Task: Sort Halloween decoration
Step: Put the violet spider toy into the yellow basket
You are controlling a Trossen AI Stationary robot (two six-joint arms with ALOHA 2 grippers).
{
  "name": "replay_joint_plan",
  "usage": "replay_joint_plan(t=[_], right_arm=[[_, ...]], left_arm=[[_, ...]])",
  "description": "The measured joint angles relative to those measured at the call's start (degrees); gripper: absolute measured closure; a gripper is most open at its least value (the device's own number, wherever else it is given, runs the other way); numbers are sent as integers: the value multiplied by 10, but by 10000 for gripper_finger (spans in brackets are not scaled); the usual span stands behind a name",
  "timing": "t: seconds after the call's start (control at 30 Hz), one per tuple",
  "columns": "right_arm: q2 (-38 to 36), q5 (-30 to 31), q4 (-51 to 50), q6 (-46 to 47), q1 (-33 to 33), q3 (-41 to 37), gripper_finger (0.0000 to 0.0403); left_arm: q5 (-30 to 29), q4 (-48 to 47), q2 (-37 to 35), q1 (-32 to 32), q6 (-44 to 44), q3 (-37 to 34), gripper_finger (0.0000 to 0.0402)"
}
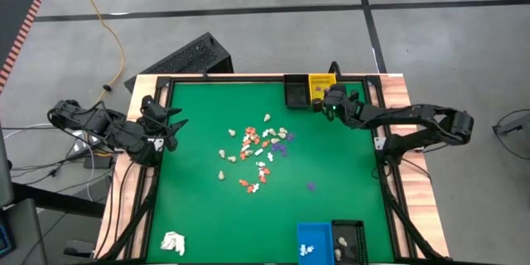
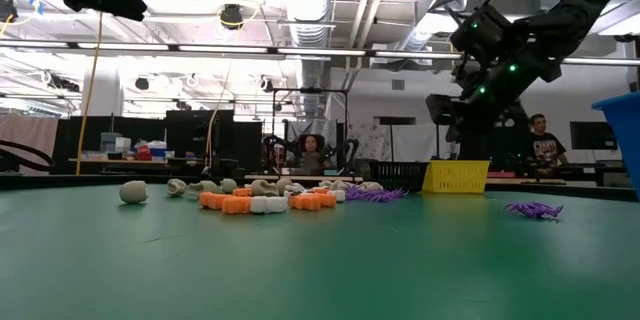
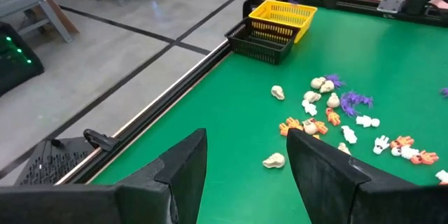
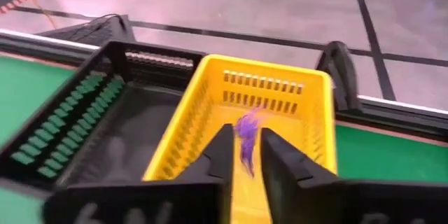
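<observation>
The Halloween decoration pieces [image 1: 261, 145] lie scattered mid-table in orange, purple, white and beige; one purple piece [image 1: 310, 186] lies apart nearer the front. My right gripper [image 4: 246, 155] hangs over the yellow basket [image 4: 210, 122] at the far edge, raised above it in the low view [image 2: 452, 110]. Its fingers stand slightly apart with a purple piece [image 4: 246, 129] in the gap. My left gripper [image 3: 246, 161] waits part open at the table's left edge [image 1: 170, 124], holding nothing. My right gripper has the purple piece [image 4: 248, 140] between its two fingertips, over the inside of the yellow basket and clear of its floor. The fingers slant down from the table's right toward the far edge. Whether they touch the piece, I cannot tell.
A black basket [image 1: 296, 91] stands left of the yellow one at the far edge. A blue bin [image 1: 313, 240] and a black bin [image 1: 348, 240] sit at the near edge. A white wad [image 1: 172, 243] lies at the near left corner. People sit in the room beyond.
</observation>
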Motion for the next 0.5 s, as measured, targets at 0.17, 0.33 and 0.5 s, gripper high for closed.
replay_joint_plan(t=[0.17,0.33,0.5], right_arm=[[0,-14,3,-6,-15,0,252],[-16,-47,18,-42,6,0,217],[-59,-124,24,-82,81,0,220]], left_arm=[[0,0,0,0,-1,0,213],[0,0,0,0,-2,0,213],[0,0,0,0,-2,0,213]])
